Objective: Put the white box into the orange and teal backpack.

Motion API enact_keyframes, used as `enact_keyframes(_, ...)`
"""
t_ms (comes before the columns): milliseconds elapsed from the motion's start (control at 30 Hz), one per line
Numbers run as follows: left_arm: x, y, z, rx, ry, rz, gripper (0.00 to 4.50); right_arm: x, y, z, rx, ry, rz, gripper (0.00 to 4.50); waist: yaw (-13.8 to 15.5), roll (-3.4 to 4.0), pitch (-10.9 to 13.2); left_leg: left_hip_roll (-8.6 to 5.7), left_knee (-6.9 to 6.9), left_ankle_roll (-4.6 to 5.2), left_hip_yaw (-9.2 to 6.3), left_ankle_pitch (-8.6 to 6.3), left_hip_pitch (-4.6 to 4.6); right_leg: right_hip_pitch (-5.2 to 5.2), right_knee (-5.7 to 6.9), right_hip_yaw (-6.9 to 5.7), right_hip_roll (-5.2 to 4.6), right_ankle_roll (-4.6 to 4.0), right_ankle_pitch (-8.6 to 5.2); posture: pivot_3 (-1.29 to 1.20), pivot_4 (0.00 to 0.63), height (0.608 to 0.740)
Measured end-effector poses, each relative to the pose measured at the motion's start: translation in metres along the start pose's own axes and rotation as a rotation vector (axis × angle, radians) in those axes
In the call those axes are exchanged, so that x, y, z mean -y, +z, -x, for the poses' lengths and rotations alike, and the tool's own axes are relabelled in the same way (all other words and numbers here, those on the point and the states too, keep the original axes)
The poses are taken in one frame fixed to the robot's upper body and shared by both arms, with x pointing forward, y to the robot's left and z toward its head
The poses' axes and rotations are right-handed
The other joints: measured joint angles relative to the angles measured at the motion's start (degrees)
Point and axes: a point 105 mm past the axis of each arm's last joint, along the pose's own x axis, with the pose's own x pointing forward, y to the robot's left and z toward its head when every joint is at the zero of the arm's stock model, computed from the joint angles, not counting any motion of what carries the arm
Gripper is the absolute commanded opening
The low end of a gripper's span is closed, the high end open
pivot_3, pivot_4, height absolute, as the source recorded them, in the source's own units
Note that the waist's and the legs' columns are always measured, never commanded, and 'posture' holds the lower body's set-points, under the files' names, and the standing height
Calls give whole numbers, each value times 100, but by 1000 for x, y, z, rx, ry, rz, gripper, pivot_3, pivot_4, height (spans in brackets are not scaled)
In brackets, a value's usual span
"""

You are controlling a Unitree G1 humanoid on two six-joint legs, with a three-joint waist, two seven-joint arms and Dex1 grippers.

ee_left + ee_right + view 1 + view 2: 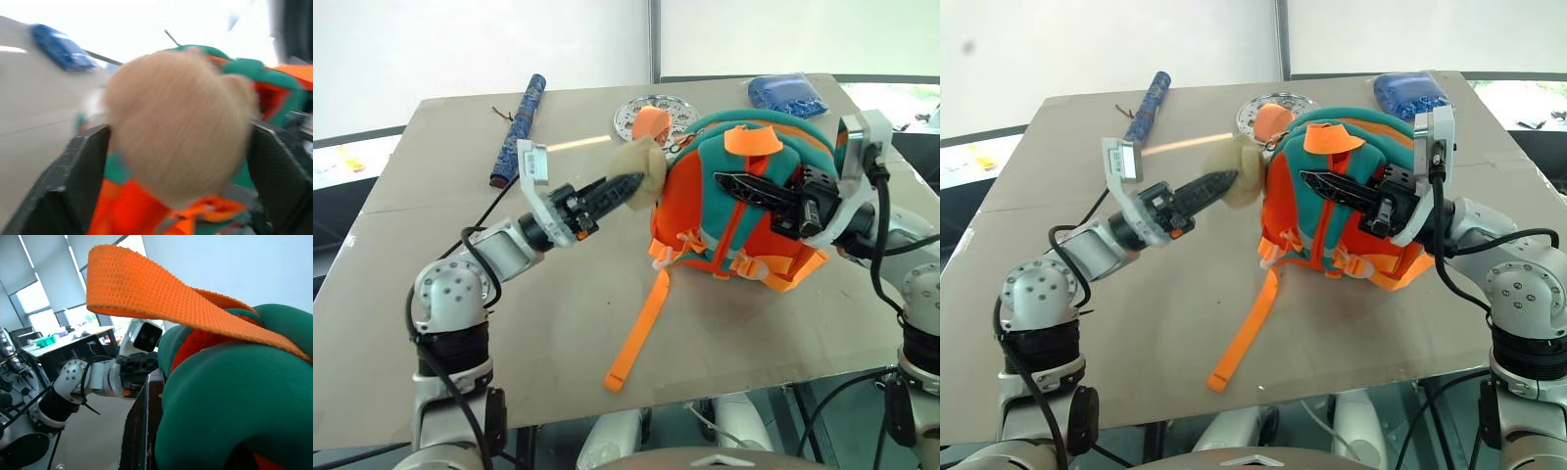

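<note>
Left gripper (631,186): fingers (78,171) stand parted on either side of the tan plush toy (641,166). In the left wrist view the plush fills the gap between them; contact on either side cannot be confirmed. In the head views the dark fingertips reach the plush at the upper left edge of the backpack, centre of frame.

Right gripper (744,188): fingers closed and pressed flat against the front of the orange and teal backpack (734,211), pointing toward frame left across the teal panel. The right wrist view shows a dark finger (142,431) hard against the teal padded trim; whether any fabric is pinched between the fingers cannot be told.

Backpack: stands on the bench (558,323), centre right of frame, steadied by the right gripper only. Orange body, teal front panel and trim. An orange webbing loop (752,138) sits on top; the same loop arcs across the upper part of the right wrist view. A long orange strap (641,328) trails from the lower left of the pack toward the lower centre of frame, lying flat on the bench.

White box: cannot be made out in the views.

Further out on the bench: round perforated metal plate (651,116) just behind the plush, upper centre; blue pouch (786,93) upper right, near the far edge; dark patterned rolled tube (517,127) upper left, lying diagonally, well apart from the pack.
</note>
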Motion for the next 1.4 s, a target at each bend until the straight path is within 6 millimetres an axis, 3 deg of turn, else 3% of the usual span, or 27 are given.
enact_keyframes(200, -9, 6, -5, 56, 10, 9, 41, -1, 1, 1, -8, -2, -1, 0, 12, -1, 0, -1, 1, 0, -5, 0, -7, -2, -6, -5, -1, 0, 0, 0, 150, 733)
enact_keyframes(333, -20, 9, -10, 90, 50, 49, 13, -1, 1, 2, -16, -7, 3, 0, 11, -1, 0, 0, 2, 0, -7, 0, -3, -1, 3, -6, -2, 0, 0, 0, 150, 733)
enact_keyframes(467, -14, 5, -9, 88, 7, 69, 13, -3, 2, 2, -23, -8, 14, 0, -14, -1, 0, 0, 2, 0, -6, 0, -5, -2, -1, -6, -2, 1, 0, 0, 150, 733)
enact_keyframes(600, 5, 0, 0, 66, -120, 144, 1424, -4, 2, 1, -24, -4, 18, 0, -27, -1, 0, 0, 2, 0, -7, 0, -8, -3, -2, -7, -2, 1, 0, 0, 150, 733)
enact_keyframes(733, 20, 10, 9, 68, -199, 178, 3370, -4, 2, 2, -25, -6, 19, 0, -24, -1, 0, 1, 2, 0, -10, 0, -5, -3, 3, -8, -2, 1, 0, 0, 150, 733)
enact_keyframes(833, 20, 19, 23, 103, -232, 259, 3370, -3, 2, 2, -27, -10, 21, 0, -28, -1, 0, 1, 2, 0, -10, 0, -4, -3, 4, -7, -1, 1, 0, 0, 150, 733)
enact_keyframes(1000, 6, 26, 26, 163, -150, 261, 3370, -3, 2, 2, -28, -11, 23, 0, 7, -1, 0, -1, 2, 0, -11, 0, -6, -2, 1, -8, -2, 1, 0, 0, 150, 733)
enact_keyframes(1133, 14, 9, 19, 76, -170, 249, 3370, -3, 2, 2, -28, -12, 23, 0, 1, -1, 0, -1, 2, 0, -8, 0, -6, -2, -1, -6, -3, 1, 0, 0, 150, 733)
enact_keyframes(1400, 6, -8, 9, 22, -108, 204, 3370, -3, 2, 2, -28, -12, 22, 0, 16, -1, 0, -1, 1, 0, -9, 0, -6, -2, 0, -7, -2, 1, 0, 0, 150, 733)
